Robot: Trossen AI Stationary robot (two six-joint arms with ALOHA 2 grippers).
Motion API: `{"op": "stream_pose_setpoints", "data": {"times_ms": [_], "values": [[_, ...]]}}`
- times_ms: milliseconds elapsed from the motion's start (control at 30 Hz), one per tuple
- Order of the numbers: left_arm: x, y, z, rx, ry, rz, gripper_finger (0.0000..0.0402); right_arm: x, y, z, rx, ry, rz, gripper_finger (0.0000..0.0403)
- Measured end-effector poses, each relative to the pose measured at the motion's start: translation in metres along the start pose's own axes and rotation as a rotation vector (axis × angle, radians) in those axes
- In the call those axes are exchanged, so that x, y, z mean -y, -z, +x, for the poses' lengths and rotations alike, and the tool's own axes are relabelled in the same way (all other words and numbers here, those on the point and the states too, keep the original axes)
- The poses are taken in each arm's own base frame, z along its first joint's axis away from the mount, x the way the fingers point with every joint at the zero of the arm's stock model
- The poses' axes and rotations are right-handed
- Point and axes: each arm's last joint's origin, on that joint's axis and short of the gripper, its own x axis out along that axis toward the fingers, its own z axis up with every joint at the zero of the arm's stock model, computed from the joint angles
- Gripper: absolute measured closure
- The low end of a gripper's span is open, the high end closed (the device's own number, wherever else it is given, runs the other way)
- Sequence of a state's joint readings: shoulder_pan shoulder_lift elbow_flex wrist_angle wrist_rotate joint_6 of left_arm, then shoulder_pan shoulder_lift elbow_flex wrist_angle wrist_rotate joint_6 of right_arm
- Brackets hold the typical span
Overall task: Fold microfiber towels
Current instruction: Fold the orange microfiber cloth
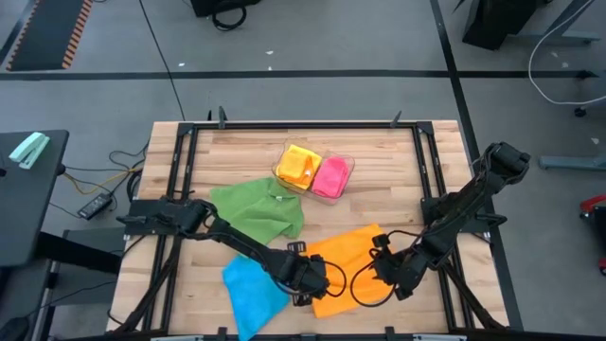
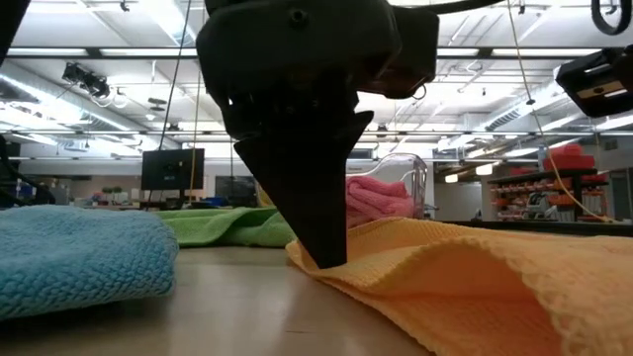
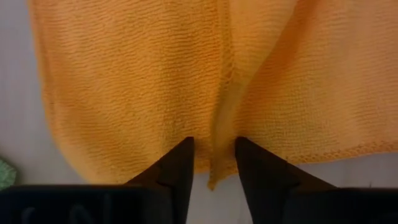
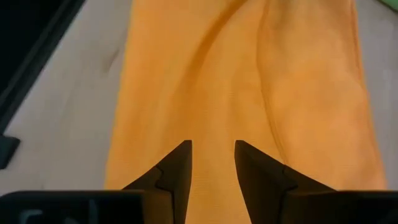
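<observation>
Orange microfiber, the towel (image 1: pixel 346 254) being worked, lies rumpled on the wooden bench (image 1: pixel 398 180) toward its near edge, between the two arms. The left gripper (image 1: pixel 320 281) is down at that towel's near-left edge; in its wrist view the two dark fingers (image 3: pixel 177 165) stand apart with a raised fold of the orange cloth running up between them, not yet pinched. The right gripper (image 1: pixel 386 268) sits at the towel's right side, its fingers (image 4: pixel 177 165) also parted above the cloth with orange fabric showing in the gap, and whether they touch it I cannot tell.

Just left of the left gripper lies the blue towel (image 1: pixel 251 289), close to the bench's near edge. The green towel (image 1: pixel 260 208) is spread farther back. Behind it a clear plastic tray (image 1: pixel 348 167) holds the yellow towel (image 1: pixel 299 168) and the pink towel (image 1: pixel 329 177) side by side.
</observation>
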State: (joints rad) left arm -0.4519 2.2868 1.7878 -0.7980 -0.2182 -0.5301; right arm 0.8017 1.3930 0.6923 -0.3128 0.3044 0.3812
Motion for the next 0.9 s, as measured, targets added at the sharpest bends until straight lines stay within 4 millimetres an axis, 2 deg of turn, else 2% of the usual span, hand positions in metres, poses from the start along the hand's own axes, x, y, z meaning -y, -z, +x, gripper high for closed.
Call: {"op": "stream_pose_setpoints", "data": {"times_ms": [267, 433, 767, 900], "values": [[0.001, 0.0, 0.0, 0.003, 0.002, 0.004, 0.035, 0.01, 0.004, 0.001, -0.049, 0.092, -0.001, 0.0272], [0.0, 0.0, -0.003, 0.003, 0.001, 0.015, 0.0383, 0.013, 0.004, 0.002, -0.052, 0.101, 0.009, 0.0272], [0.002, -0.001, -0.018, 0.024, 0.023, 0.022, 0.0381, 0.014, 0.006, 0.002, -0.077, 0.116, -0.01, 0.0272], [0.003, 0.0, -0.018, 0.003, 0.056, 0.024, 0.0389, 0.021, 0.015, 0.007, -0.111, 0.13, -0.041, 0.0275]]}}
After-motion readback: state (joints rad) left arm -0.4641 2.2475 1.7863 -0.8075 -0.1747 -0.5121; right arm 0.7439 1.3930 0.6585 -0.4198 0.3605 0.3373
